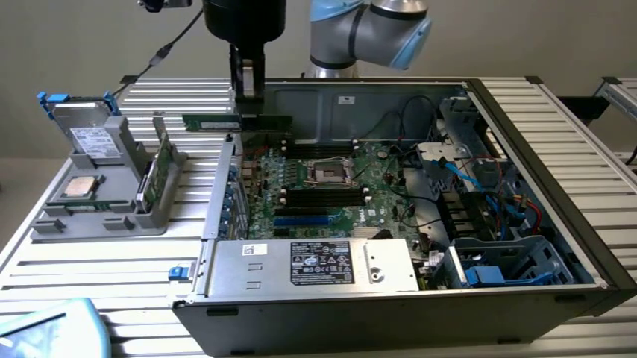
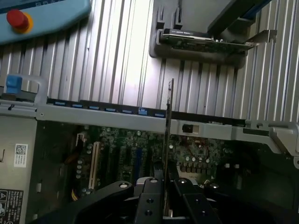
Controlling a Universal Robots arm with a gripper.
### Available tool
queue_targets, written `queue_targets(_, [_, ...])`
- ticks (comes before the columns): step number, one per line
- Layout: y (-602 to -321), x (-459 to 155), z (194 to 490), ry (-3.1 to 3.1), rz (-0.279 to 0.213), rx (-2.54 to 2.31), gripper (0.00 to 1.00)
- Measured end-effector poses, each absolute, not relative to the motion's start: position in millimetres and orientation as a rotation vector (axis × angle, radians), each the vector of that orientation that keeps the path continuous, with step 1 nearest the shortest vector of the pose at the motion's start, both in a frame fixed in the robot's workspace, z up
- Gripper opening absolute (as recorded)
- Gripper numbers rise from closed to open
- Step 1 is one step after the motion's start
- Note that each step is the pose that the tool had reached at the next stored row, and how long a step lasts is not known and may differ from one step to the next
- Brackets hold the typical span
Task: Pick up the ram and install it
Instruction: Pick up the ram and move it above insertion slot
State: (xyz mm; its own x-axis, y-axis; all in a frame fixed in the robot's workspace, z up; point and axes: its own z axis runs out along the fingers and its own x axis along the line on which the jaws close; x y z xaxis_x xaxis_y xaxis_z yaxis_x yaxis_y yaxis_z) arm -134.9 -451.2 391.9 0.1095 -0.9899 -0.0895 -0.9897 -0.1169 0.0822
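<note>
Exterior view: gripper [image 1: 247, 104] pinches the ram [image 1: 209, 121] from above. The stick hangs level over the open computer case [image 1: 398, 321], at about 10 o'clock from the processor socket [image 1: 329, 173] and 2 o'clock from the grey parts tray [image 1: 80, 224]. Wrist view: fingers [image 2: 152, 184] are clamped on the ram [image 2: 170, 121], which shows edge-on above the motherboard [image 2: 201, 149] and crosses the case's side rail [image 2: 93, 114].

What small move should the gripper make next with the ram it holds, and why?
Probably shift the ram toward the exterior view's right, then lower it. The gripper is shut on the ram, which hangs level above the case's side wall. It seems parallel to the black memory slots but is not yet over them.
</note>
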Motion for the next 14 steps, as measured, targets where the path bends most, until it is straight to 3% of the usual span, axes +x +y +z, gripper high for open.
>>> queue_targets(14, [-451.2,-96.0,387.8,-2.114,-0.122,2.376,0.14])
